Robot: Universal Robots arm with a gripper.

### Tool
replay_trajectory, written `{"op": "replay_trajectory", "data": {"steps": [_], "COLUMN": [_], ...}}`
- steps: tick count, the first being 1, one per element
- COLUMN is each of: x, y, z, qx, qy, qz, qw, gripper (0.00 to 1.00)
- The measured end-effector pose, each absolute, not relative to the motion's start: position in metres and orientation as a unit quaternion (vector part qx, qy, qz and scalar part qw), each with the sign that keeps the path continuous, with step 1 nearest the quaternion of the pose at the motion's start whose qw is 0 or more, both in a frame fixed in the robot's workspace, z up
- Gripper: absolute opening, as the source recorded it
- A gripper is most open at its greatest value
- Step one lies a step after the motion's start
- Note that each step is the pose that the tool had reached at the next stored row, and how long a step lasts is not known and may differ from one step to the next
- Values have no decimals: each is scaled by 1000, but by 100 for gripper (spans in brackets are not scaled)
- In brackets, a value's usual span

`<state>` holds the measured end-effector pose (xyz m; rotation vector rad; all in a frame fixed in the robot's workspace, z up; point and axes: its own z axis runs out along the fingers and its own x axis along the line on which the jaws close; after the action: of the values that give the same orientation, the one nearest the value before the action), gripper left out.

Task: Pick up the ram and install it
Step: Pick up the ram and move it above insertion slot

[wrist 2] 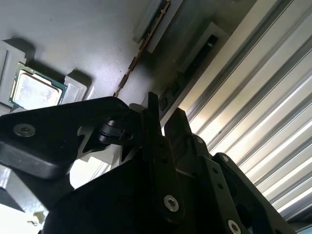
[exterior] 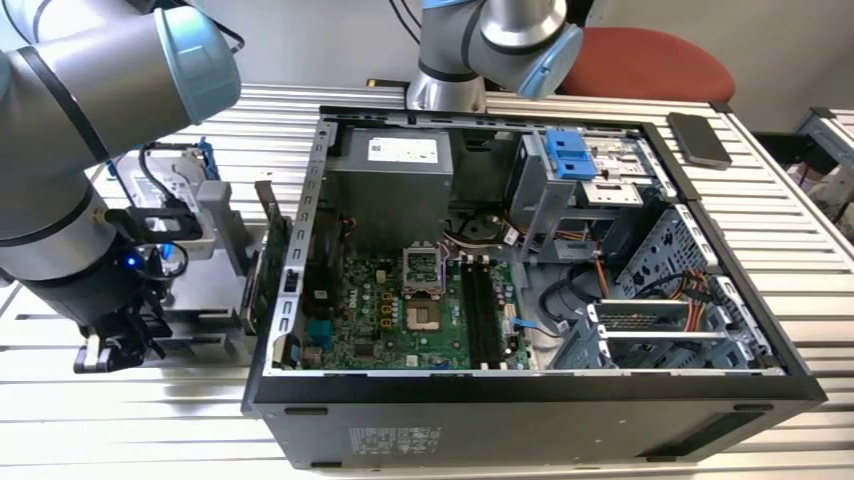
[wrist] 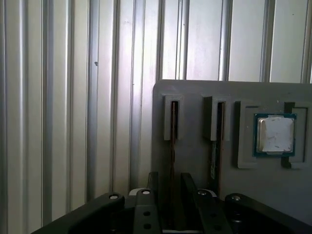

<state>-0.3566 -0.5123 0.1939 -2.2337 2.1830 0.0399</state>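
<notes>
Released fingers (wrist: pixel 152 195) straddle the ram (wrist: pixel 171 141), which stands on edge in a grey holder (wrist: pixel 195 92) slot, evidently to offer both faces for pinching, with a second stick (wrist: pixel 217 136) and a processor (wrist: pixel 275 134) beyond in the same holder

My arm (exterior: pixel 60 150) has the usual look: fat silver-grey tubes with pale blue caps (exterior: pixel 198 55) on the round joints. Down at the wrist it all goes black, with a tiny blue light (exterior: pixel 132 262) glowing and black cables (exterior: pixel 171 265) looped around it. The gripper (wrist: pixel 169 176) is matte black too and kinda blocky. It's got two slim flat fingers (wrist: pixel 152 183), and small silver screws (wrist: pixel 113 196) are dotted over it in both wrist views.
</notes>
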Motion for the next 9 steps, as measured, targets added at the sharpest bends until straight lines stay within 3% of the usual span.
{"op": "replay_trajectory", "data": {"steps": [9], "x": [-357], "y": [-512], "z": [194], "qx": [-715], "qy": [699], "qz": [13], "qw": [9], "gripper": [100]}}
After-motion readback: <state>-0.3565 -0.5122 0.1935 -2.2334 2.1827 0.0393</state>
